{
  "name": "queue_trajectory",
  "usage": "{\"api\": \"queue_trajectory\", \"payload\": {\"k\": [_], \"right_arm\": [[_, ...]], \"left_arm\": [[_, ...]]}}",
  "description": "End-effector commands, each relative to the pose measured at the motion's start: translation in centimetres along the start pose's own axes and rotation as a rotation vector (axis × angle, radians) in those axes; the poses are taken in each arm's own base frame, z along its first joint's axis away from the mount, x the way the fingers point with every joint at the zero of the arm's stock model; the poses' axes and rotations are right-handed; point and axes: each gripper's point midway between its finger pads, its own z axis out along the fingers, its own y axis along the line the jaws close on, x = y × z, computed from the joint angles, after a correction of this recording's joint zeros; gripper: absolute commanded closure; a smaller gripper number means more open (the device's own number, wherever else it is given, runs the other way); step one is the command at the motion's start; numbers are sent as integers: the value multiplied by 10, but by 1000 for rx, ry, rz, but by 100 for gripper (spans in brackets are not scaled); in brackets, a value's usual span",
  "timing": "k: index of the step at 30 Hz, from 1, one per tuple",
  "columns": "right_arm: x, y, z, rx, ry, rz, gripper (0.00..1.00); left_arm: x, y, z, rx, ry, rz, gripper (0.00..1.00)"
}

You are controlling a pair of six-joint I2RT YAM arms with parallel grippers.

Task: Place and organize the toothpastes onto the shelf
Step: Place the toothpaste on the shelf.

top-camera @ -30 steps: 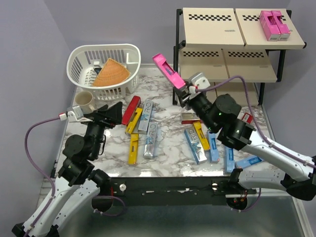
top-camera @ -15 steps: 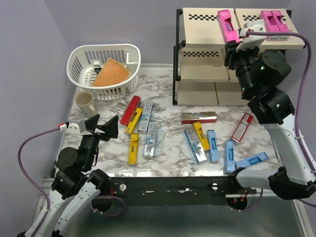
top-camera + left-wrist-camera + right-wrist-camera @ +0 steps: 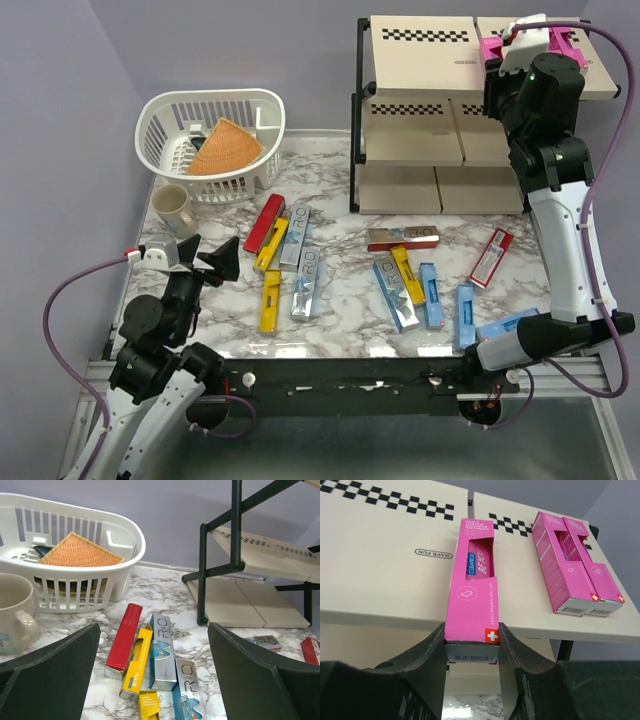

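- Grey-veined marble worktop (image 3: pixel 340 310) below, plain lilac wall behind, and the shelf (image 3: pixel 420 60) standing at the far right corner.
- The right claw (image 3: pixel 471 647) is up at the top tier, both fingers pressed onto the near end of a pink carton (image 3: pixel 472 590). The carton reaches straight ahead of the claw over the beige panel.
- We cannot tell from here whether its underside touches the panel.
- Just to that claw's right, across a small gap, two pink cartons (image 3: pixel 572 575) lie side by side and touching, near the tier's right end.
- The left claw (image 3: pixel 155 680) is held level, high over the worktop, fingers wide apart, holding nothing. Ahead of it lie the loose cartons (image 3: pixel 162 650) in red, yellow and silver-blue, and more sit well off to its right.
- Our read: this is the set-down, with most of the cartons not yet shelved.
- The danger we see: the barcode end looks to sit past the tier's front edge, so letting go this far back could tip the carton off toward the claw.
- Second worry: a sideways slide to close the gap could shove the pair toward the right edge.
- If it is let go from any height, it could bounce and land askew beside them.
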Motion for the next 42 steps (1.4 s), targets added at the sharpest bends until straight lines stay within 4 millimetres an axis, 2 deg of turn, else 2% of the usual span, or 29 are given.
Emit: {"api": "queue_trajectory", "payload": {"k": [1,2,9,17,18,20,26,33,39,42], "right_arm": [[-9,-17,13,-10,-37,39,82],[-8,-20,15,-7,-36,39,81],[0,-38,38,13,-21,46,78],[10,-40,62,-3,-8,35,75],[13,-48,64,17,0,35,74],[16,-50,68,21,7,31,73],[29,-59,71,60,33,26,66],[25,-62,65,68,21,25,55],[24,-67,64,92,16,14,53],[27,-69,64,105,28,13,49]], "left_arm": [[18,-3,7,35,56,-1,1],[17,1,9,17,54,-2,1],[25,-1,16,42,83,-16,1],[29,-1,19,47,97,-10,1],[29,0,19,46,99,-10,1],[31,0,20,46,105,-11,1],[31,0,20,46,105,-10,1],[32,0,21,48,109,-13,1],[32,0,21,48,108,-13,1],[33,0,20,50,109,-12,1]]}}
